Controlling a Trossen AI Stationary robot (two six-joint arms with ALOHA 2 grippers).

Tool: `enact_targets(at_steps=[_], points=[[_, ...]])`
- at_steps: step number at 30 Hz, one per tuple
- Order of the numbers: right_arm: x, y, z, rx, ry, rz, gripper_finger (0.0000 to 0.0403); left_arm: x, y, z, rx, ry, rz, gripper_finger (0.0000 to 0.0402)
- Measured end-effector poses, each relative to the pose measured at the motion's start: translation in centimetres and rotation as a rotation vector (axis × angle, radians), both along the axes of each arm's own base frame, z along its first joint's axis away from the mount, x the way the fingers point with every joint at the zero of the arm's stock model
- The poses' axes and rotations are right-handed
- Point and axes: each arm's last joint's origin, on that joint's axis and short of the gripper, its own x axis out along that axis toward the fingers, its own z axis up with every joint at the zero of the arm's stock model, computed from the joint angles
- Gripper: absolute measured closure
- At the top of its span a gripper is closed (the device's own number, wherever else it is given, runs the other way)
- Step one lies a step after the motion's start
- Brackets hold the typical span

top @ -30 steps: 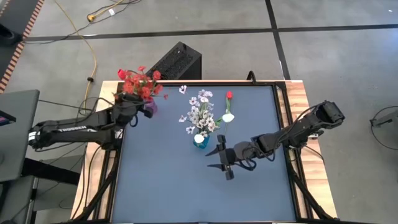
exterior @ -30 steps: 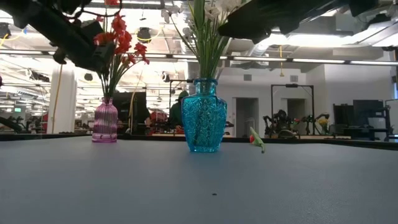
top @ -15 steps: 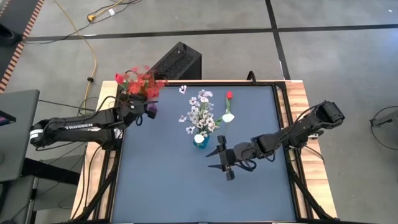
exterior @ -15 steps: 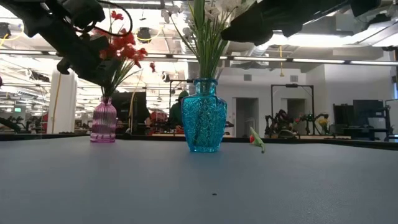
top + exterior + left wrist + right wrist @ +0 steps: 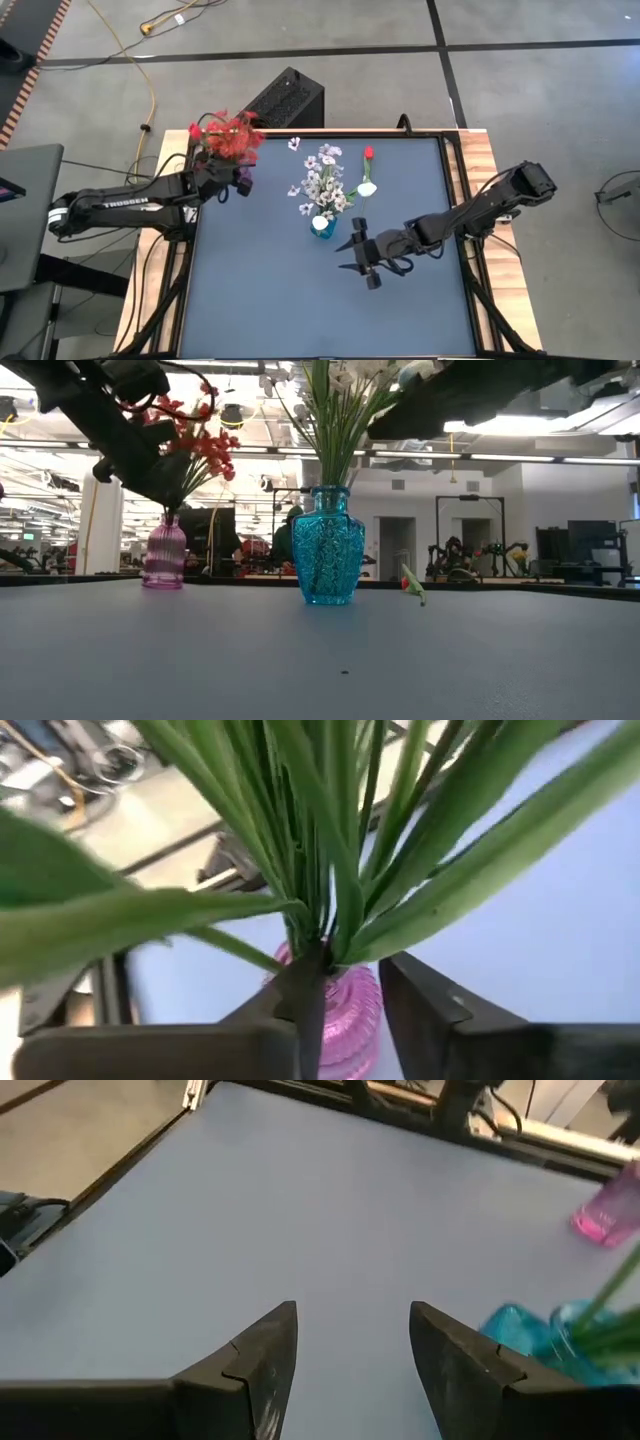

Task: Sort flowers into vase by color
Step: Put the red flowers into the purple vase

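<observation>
Dark and two-fingered, the left hand [image 5: 222, 178] sits at the far left corner of the surface [image 5: 300, 300], right beside the pink vase [image 5: 164, 557]. From its own wrist view the fingers [image 5: 420, 1010] stand slightly apart, with the green stems of the red flowers [image 5: 228, 137] rising between them out of the vase neck; whether the pads press on the stems cannot be told. The red blooms spread above the vase and lean toward the surface's left edge in the high view.

Outward from there, near the middle of the surface, a blue glass vase [image 5: 329, 546] holds the white flowers [image 5: 322, 182], their leaves standing up and fanning out. Just beyond it on the far side lies one loose stem with a red bloom [image 5: 368, 153].

To the right of the blue vase, the right hand [image 5: 360, 262] hovers over bare blue surface with its fingers half open and nothing between them, pointing toward the left.
</observation>
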Motion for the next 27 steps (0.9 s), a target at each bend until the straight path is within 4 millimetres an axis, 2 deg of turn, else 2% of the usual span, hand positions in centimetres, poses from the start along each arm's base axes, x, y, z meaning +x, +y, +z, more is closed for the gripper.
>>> enact_targets(at_steps=[5,10,18,27], points=[[-1.2,-0.5,1.2,0.038,0.032,-0.026,0.0184,-0.2,-0.2,1.2,-0.048,-0.01,-0.039,0.0278],[-2.5,-0.9,2.1,0.071,0.067,-0.052,0.0184,-0.6,-0.4,2.3,-0.082,0.022,-0.046,0.0256],[-3.5,-1.3,2.9,0.104,0.092,-0.077,0.0184,-0.7,-1.0,3.9,-0.189,0.012,-0.205,0.0252],[-3.7,-1.2,2.7,0.116,0.11,-0.082,0.0184,-0.8,-1.2,6.7,-0.219,-0.052,-0.272,0.0252]])
